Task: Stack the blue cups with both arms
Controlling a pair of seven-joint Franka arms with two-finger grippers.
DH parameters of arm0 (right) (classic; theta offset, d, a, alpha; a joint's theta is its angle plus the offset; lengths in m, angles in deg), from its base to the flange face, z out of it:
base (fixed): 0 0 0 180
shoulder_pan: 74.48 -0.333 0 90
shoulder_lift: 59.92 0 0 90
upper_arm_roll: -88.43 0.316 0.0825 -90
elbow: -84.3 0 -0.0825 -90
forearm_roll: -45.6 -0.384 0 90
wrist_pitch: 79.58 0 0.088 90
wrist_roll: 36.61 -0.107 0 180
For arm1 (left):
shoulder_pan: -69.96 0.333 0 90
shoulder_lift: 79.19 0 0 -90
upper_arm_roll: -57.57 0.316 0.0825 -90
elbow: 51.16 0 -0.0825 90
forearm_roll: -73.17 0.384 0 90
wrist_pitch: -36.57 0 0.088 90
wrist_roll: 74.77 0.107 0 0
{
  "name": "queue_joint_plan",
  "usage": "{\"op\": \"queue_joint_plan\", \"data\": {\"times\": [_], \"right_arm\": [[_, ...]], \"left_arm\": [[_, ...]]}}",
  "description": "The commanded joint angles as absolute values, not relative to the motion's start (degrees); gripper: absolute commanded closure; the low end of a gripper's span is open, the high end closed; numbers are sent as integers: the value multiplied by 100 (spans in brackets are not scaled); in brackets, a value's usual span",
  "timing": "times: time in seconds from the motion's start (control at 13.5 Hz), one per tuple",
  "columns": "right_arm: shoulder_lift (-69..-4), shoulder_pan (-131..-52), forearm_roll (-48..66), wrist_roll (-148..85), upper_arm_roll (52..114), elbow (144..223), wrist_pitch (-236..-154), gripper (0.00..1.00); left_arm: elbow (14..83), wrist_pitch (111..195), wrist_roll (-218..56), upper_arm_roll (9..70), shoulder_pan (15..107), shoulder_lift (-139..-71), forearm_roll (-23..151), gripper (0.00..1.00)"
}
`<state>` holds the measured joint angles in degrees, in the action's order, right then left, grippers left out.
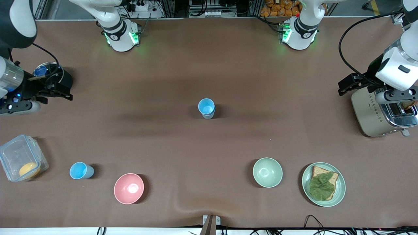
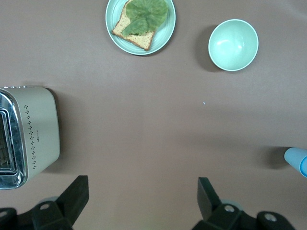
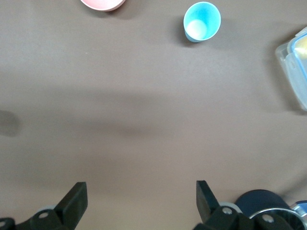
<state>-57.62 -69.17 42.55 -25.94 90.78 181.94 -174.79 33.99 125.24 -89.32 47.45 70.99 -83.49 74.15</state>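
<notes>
Cups (image 1: 206,108) (image 1: 81,170) sit well apart, so each arm can take 1: left gripper (image 2: 139,201) and right gripper (image 3: 138,203) hover open, empty.

We see one blue cup (image 1: 206,108) standing in the middle of the brown table (image 1: 209,75). Another blue cup (image 1: 81,170) stands closer to the camera, toward the right arm's end, between a clear box (image 1: 20,158) and a pink bowl (image 1: 128,188). Both arms are at the table's ends.
</notes>
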Motion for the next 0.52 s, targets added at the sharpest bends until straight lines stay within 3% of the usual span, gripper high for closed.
{"op": "queue_joint_plan", "data": {"times": [0.0, 0.45], "right_arm": [[-5833, -6815, 4340, -2378, 9011, 17923, -17284, 0], [-5825, -6815, 4331, -2457, 9010, 17650, -17098, 0]], "left_arm": [[3409, 12455, -8743, 4772, 7145, -8235, 7343, 0], [3365, 12455, -8743, 4773, 7189, -8235, 7334, 0]]}}
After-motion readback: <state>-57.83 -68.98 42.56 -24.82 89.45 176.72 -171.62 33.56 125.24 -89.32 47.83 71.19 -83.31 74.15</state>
